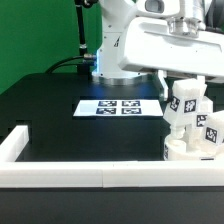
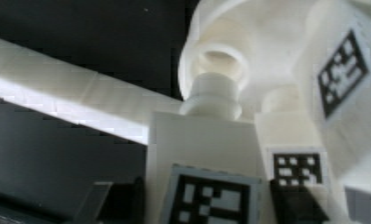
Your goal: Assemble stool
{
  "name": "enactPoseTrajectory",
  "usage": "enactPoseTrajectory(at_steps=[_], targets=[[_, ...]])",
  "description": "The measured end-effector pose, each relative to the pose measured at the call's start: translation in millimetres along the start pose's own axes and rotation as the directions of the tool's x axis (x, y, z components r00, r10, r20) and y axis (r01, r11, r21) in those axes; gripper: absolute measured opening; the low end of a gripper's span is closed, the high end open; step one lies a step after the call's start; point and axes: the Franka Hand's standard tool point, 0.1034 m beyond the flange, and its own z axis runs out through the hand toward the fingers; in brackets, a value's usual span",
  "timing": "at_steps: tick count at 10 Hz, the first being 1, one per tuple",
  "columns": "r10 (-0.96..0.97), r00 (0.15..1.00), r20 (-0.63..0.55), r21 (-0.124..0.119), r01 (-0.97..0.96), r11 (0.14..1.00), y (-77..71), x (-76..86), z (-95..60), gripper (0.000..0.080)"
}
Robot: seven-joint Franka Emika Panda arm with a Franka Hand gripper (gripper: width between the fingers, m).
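Okay, the exterior view gives the full layout: a black desk (image 1: 60, 125), white border rails (image 1: 90, 180) along the front and the exterior view's left, the marker board (image 1: 120, 107) lying flat mid-desk, and the white arm (image 1: 120, 45) behind it. The stool parts are bunched at the exterior view's right, just beside the front rail. The seat (image 1: 185, 152) sits low on the desk, with one leg (image 1: 186, 102) upright above it and a second leg (image 1: 207, 130) just beside that one. The tool (image 1: 178, 85) comes down onto the upper leg. It is closed on that leg.

The wrist view shows close detail only. The leg (image 2: 214, 165) is blocky matte white plastic with a square black-and-white tag (image 2: 208, 200). A short round peg (image 2: 208, 100) on its end meets a rounded white part (image 2: 253, 45), and I can't tell if that part is the seat. A dark finger (image 2: 107, 200) shows on each side of the leg. A rail (image 2: 75, 85) runs diagonally behind.
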Motion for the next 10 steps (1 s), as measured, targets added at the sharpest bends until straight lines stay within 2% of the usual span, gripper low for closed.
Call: enactPoseTrajectory(at_steps=[3, 7, 10], targets=[[-0.003, 1.0, -0.014, -0.006, 0.003, 1.0, -2.6, 0.5, 5.1, 0.0327], [0.003, 1.0, -0.028, -0.012, -0.003, 1.0, -3.2, 0.6, 4.8, 0.0327], [0.005, 1.0, -0.021, -0.008, -0.005, 1.0, -4.1, -1.1, 1.6, 0.0327]])
